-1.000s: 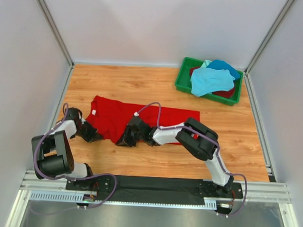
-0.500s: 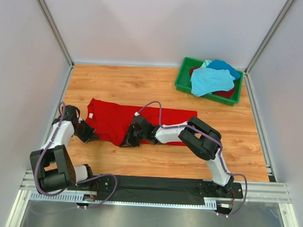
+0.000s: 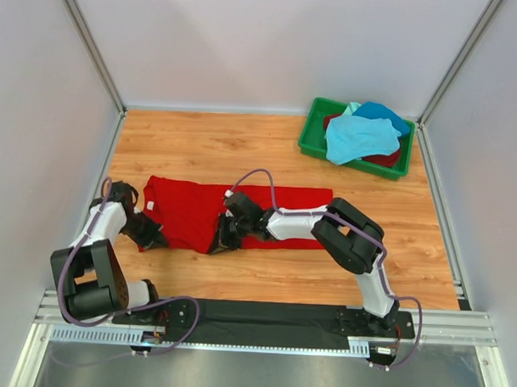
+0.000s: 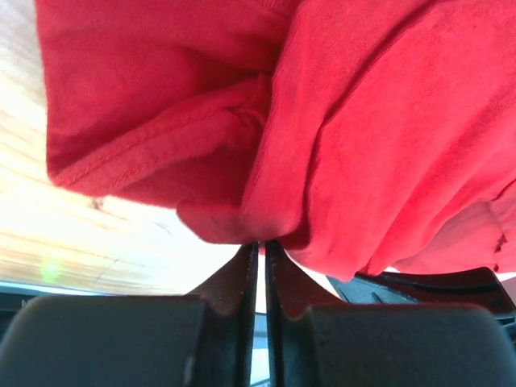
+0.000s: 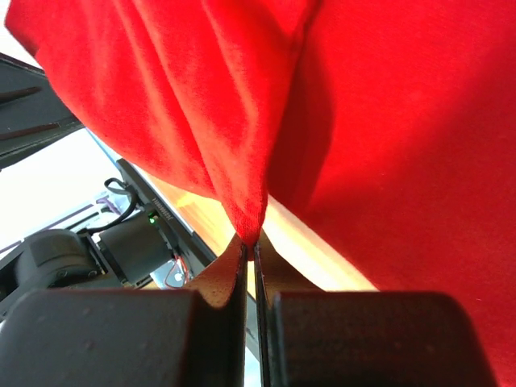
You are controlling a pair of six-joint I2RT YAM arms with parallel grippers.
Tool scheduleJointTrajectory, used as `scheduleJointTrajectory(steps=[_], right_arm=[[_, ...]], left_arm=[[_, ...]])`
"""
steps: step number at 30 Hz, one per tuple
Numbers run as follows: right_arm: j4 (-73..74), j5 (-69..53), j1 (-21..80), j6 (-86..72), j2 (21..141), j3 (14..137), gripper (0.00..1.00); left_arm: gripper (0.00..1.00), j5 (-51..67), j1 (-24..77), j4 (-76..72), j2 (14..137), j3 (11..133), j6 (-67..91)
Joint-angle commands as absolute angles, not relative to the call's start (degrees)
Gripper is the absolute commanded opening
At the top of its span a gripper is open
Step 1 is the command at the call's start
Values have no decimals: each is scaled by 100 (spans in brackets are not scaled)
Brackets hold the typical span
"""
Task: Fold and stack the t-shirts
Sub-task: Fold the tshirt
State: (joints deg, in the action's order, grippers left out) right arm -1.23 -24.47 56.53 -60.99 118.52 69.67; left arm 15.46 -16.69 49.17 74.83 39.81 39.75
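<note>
Red t-shirt (image 3: pixel 186 212) hem pinched between L fingers (image 4: pixel 242 278) & R fingers (image 5: pixel 230 278), both clenched on cloth

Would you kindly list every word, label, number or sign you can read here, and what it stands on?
None: no text can be read on the red t-shirt, the green bin, the shirts in it, or the table.
</note>
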Motion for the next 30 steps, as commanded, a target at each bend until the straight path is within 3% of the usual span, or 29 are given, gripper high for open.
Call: scheduleJointTrajectory(steps=[1,2,9,15,30], right_arm=[[-167,-2672,5634,-5994,11865,7181,0],[-167,-2672,5625,-5994,11865,7181,0],[-255,-2716,5608,-6056,11892,7163,0],[-360,-2716,5599,-6117,11848,7040,0],[-527,-2786,5581,-6196,11856,6882,0]], left_arm=[[13,1503,-1696,5097,7155,3938,4148],[19,1520,-1688,5080,7085,3911,4183],[21,1634,-1696,4949,7391,3806,4192],[30,1679,-1696,4721,7365,3613,4298],[29,1441,-1688,3876,7848,3419,4052]])
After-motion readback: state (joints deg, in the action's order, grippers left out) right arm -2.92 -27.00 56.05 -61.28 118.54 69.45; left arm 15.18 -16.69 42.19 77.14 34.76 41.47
